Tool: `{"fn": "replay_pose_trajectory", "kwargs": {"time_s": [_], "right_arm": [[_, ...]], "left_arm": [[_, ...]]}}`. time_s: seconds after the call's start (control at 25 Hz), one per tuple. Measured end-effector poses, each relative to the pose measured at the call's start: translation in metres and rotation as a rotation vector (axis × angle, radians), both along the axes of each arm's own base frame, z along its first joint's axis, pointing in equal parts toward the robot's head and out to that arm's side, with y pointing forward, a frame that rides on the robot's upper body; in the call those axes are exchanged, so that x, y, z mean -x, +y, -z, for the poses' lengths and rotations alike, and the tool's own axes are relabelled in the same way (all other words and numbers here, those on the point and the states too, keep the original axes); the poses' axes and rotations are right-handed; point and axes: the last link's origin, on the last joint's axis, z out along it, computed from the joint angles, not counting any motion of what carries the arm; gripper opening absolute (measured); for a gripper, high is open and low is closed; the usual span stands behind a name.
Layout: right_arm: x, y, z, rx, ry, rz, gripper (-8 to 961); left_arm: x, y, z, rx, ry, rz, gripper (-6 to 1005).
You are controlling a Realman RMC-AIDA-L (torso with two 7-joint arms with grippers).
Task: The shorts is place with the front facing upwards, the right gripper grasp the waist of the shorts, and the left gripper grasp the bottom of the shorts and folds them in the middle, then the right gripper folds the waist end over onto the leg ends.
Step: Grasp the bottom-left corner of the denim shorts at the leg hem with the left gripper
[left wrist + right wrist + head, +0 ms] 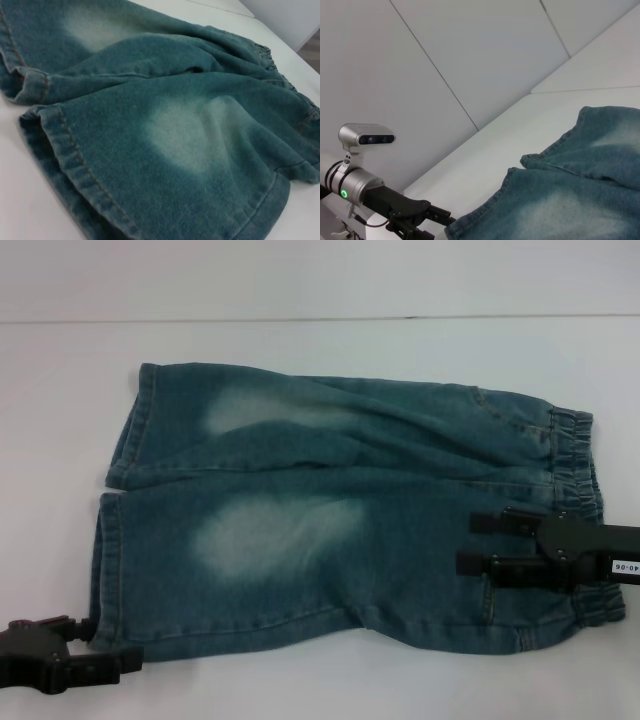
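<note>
**Left gripper at the near hem corner of the shorts, right gripper above the waist end, no grasp closed yet**

While the shorts [340, 515] lie flat and unfolded on the white table [320, 360], neither gripper appears to have cloth in hand. The garment runs left to right across the middle of the table: leg hems at the left, elastic waistband [578, 480] at the right, front up, with two pale faded patches on the legs. The far leg sits slightly skewed against the near one, leaving a shallow crease between them.

Right gripper [482, 544]: over the near half of the waist end, fingers pointing left and spread, one above the other in the head view. Nothing between them that I can see; whether the tips touch the denim cannot be told.

Left gripper [118, 664]: at the near-left corner, just beside the near leg hem [70, 150]. Finger spread cannot be told from the head view; the left wrist view shows only the hem and the leg fabric, no fingers. The right wrist view shows the left gripper [427, 217] approaching that same corner of cloth.

Judgement: step in hand is the paired grasp before the lengthwise fold. To do it well:
- each gripper should pinch both layers of the near edge, waistband at right and hem at left, not the top layer alone;
- close both before lifting, so the edge stays taut between them;
- carry the near edge straight to the far edge, both ends level, so leg lands on leg;
- the crease between the legs may bunch; keep tension along the edge.
</note>
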Motion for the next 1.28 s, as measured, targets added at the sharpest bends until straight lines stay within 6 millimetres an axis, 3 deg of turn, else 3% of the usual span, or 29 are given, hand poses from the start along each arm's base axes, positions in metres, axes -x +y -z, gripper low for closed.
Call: {"fn": "replay_pose_trajectory", "kwargs": {"time_s": [0.96,1.28], "right_arm": [[-0.002,-0.001,-0.001,-0.007,0.004,0.010,947],[-0.002,-0.003,-0.006,-0.024,0.034,0.017,947]], "left_arm": [[-0.011,0.010,0.008,0.059,0.005,0.045,910],[-0.014,0.014,0.013,0.090,0.038,0.061,698]]}}
